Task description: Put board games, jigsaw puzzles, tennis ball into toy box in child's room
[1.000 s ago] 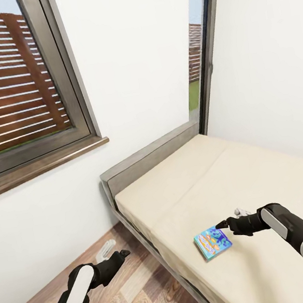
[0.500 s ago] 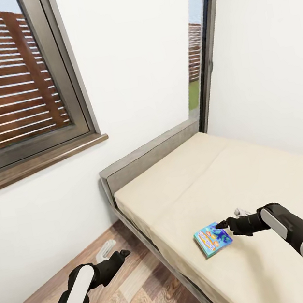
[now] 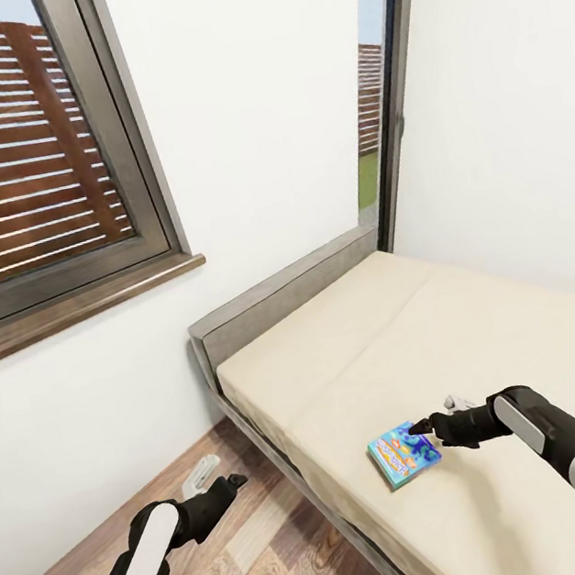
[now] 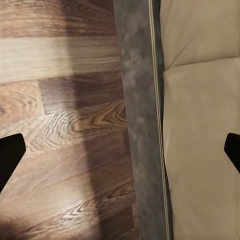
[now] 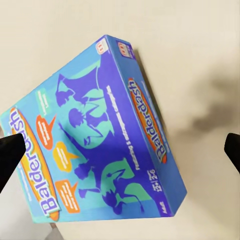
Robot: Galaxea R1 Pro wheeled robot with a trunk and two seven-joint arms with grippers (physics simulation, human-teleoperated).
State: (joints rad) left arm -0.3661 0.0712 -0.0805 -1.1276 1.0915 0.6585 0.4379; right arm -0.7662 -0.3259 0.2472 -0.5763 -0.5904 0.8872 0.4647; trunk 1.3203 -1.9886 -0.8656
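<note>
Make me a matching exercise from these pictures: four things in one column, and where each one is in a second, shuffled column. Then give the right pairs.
Things
1. light-blue board game
2. right gripper
3. left gripper
4. grey headboard

Places
A. over the wood-plank floor beside the bed frame
B. at the end of the bed by the white wall
C. flat on the beige mattress near its edge
D. right above the game box, fingers spread wide

Pairs: 1-C, 2-D, 3-A, 4-B
</note>
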